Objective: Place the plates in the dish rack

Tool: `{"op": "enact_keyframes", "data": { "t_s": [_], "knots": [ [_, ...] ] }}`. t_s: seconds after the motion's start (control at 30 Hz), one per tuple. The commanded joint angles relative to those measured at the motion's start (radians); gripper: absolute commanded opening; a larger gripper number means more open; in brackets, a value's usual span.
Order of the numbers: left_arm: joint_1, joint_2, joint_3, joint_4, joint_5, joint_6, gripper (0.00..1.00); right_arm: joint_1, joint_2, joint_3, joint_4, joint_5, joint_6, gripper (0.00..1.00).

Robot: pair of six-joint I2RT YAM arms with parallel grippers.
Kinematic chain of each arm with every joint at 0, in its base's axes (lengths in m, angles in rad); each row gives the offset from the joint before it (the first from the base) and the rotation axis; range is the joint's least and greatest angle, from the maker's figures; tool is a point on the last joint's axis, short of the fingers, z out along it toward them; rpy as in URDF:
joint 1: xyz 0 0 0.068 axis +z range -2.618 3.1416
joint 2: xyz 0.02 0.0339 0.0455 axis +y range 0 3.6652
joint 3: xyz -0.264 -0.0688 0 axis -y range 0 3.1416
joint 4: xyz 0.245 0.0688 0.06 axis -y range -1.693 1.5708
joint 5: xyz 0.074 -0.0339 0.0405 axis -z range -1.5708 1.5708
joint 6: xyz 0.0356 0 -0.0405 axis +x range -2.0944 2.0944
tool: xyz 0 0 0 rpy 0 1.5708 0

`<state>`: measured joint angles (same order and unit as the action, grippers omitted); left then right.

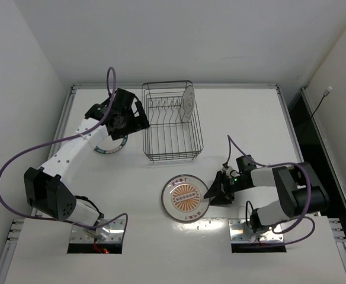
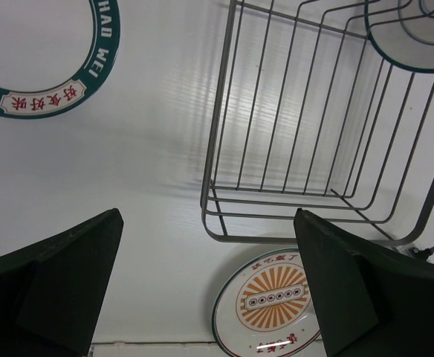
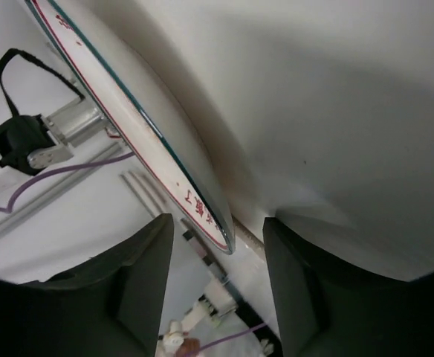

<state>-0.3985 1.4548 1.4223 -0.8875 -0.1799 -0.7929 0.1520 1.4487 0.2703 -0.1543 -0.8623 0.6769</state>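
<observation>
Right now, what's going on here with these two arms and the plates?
Plates are being loaded into the dish rack. One plate already stands upright in it. The right tool is at the edge of the orange sunburst plate, which lies on the table. Its jaws straddle the rim, with gaps on both sides. The left tool hangs open above the table beside the rack, near the teal-rimmed plate, which lies flat.
</observation>
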Motion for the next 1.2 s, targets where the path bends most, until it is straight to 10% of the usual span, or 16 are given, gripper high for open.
{"op": "enact_keyframes", "data": {
  "t_s": [0.0, 0.27, 0.8, 1.17],
  "knots": [
    [0.003, -0.027, -0.016, -0.011, 0.011, -0.009, 1.00, 0.029, 0.104, 0.041, 0.111, 0.103, -0.036, 0.45],
    [0.003, -0.048, -0.025, -0.011, -0.029, -0.009, 1.00, 0.058, 0.207, 0.095, 0.061, 0.178, -0.046, 0.00],
    [0.003, 0.016, 0.055, -0.021, -0.110, 0.009, 1.00, 0.067, -0.384, 0.604, -0.829, 0.509, -0.160, 0.00],
    [0.003, 0.056, 0.138, -0.011, -0.099, 0.000, 1.00, 0.069, -0.114, 1.473, -1.144, 0.772, -0.188, 0.00]
  ]
}}
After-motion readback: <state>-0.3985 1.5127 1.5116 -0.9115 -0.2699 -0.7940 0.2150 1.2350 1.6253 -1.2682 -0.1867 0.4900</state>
